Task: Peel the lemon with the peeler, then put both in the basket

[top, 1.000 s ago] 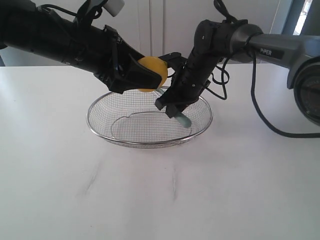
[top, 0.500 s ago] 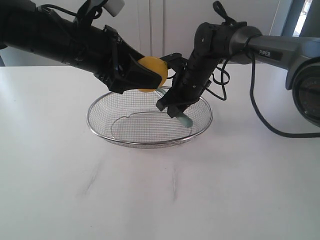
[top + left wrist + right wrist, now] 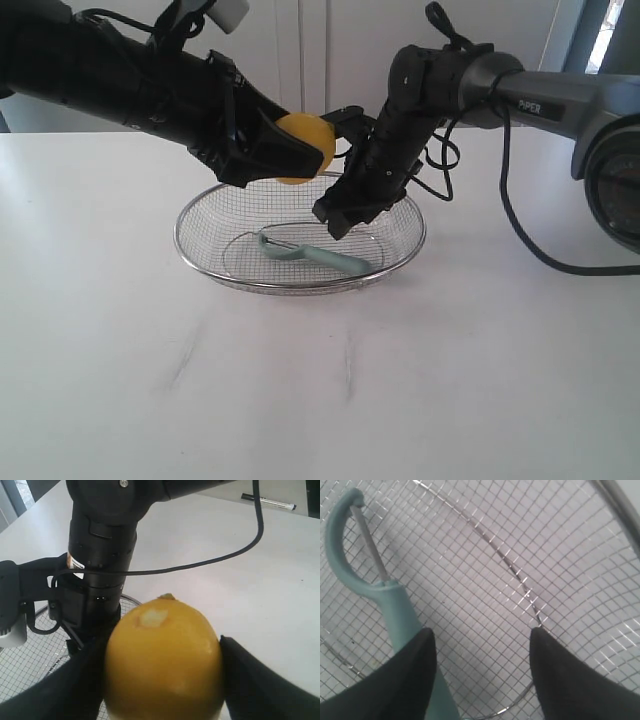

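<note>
Items are numbering three: one small, roundish, bright yellow lemon [image 3: 305, 148], one slim peeler [image 3: 315, 255] with a pale teal handle and a curved metal-bladed head, and one wide, shallow oval basket [image 3: 180, 240] of silver wire mesh sitting on the white table [image 3: 300, 400]. Two black arms are working over it. The left arm is reaching in from the left, nearly level, and the left gripper [image 3: 165, 680] is clamping the lemon between both fingers, holding it in the air above the basket's far rim. A pale scraped patch is showing on the peel near the nub. The right arm is bending steeply down from the right. The right gripper [image 3: 335, 220] is hanging inside the basket with its jaws standing apart, holding nothing. The peeler is lying flat on the mesh floor just below. One finger may be brushing its handle, though the wrist view is not settling that.
</note>
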Robot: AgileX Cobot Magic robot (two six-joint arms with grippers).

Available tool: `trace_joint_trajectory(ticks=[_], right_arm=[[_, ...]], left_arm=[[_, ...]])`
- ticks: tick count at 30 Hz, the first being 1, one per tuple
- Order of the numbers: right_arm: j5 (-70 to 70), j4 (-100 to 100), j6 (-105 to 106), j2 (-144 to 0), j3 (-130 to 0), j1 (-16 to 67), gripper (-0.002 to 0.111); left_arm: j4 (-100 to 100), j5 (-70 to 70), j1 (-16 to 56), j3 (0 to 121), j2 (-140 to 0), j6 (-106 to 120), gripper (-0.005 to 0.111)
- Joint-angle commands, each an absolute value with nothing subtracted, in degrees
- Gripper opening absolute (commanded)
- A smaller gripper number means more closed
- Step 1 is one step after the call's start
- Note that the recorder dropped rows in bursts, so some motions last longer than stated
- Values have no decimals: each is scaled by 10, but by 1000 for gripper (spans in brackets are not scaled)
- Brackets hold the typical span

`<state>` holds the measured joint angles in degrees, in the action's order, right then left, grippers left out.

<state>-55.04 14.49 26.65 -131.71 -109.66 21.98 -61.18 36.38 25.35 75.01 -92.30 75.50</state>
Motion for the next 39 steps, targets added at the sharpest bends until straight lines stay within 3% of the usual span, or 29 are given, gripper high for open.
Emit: trace_joint_trajectory(ticks=[1, 21, 23, 28, 39], right_arm=[[-551, 143, 262, -1307, -1096, 220, 54], [-569, 144, 228, -1241, -1096, 216, 46], [-569, 144, 226, -1237, -1096, 216, 38], [-583, 145, 221, -1234, -1096, 216, 0], [-669, 150, 94, -1217, -1096, 158, 0]], left_arm=[[-627, 371, 253, 747, -913, 755, 0], [-627, 371, 253, 747, -913, 755, 0], [-627, 371, 253, 747, -913, 755, 0], [-627, 371, 253, 747, -913, 755, 0], [-627, 371, 253, 747, -913, 755, 0]])
